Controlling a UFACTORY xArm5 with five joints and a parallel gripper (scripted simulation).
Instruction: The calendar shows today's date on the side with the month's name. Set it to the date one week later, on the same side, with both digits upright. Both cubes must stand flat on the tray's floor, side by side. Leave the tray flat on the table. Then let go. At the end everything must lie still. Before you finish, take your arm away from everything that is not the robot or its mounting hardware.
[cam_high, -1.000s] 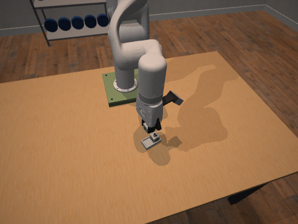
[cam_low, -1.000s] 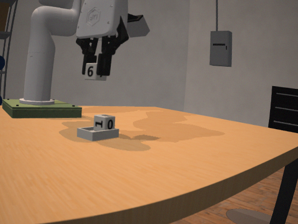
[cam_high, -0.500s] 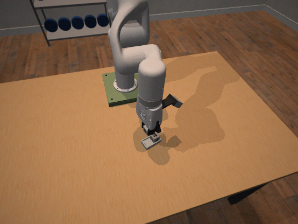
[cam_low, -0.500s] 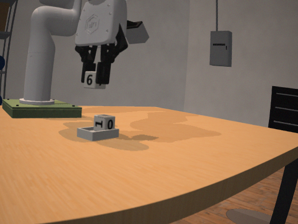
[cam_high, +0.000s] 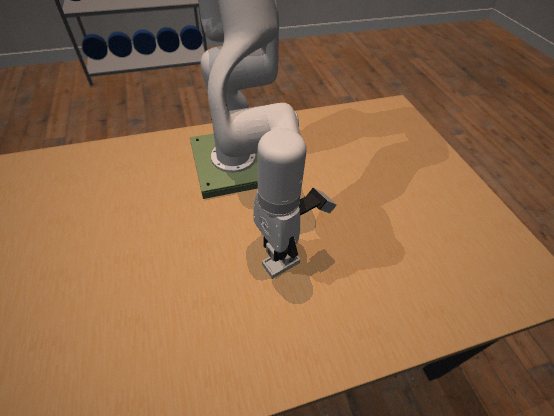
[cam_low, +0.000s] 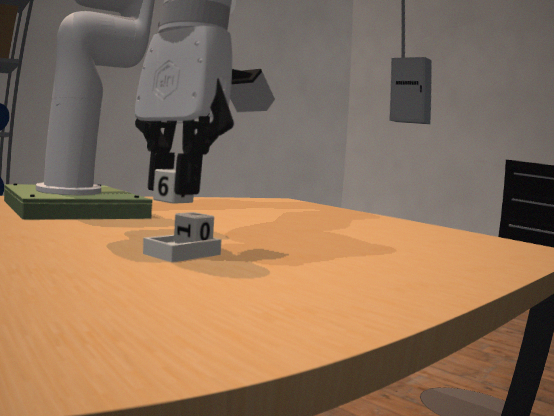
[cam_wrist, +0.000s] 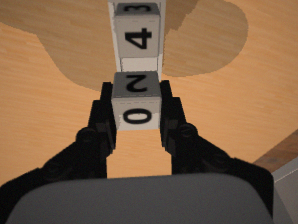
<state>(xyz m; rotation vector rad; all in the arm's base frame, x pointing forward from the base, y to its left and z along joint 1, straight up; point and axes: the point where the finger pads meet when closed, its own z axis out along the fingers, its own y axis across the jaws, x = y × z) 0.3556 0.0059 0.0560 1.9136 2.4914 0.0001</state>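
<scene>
Reaching down over the table, the arm holds its gripper near the tray, with the fingers clamped on opposite sides of one cube. From where I'm standing, a 6 shows upright on that cube; the wrist view gives me a 2 and a 0 on two other faces. It's up in the air, well clear of the table, and looks about level.

The tray sits flat on the table, and the other cube is in one end of it, apart from the gripper. I can read a 0 upright on one side of it and a 1 turned sideways on the next, while the wrist view shows a 4 on top and a 3 beyond. The other end of the tray has bare floor, so the two cubes aren't side by side in there. From above, the gripper covers much of the tray, and I can't make out the digits. Behind all this, the arm stands on its green base.
</scene>
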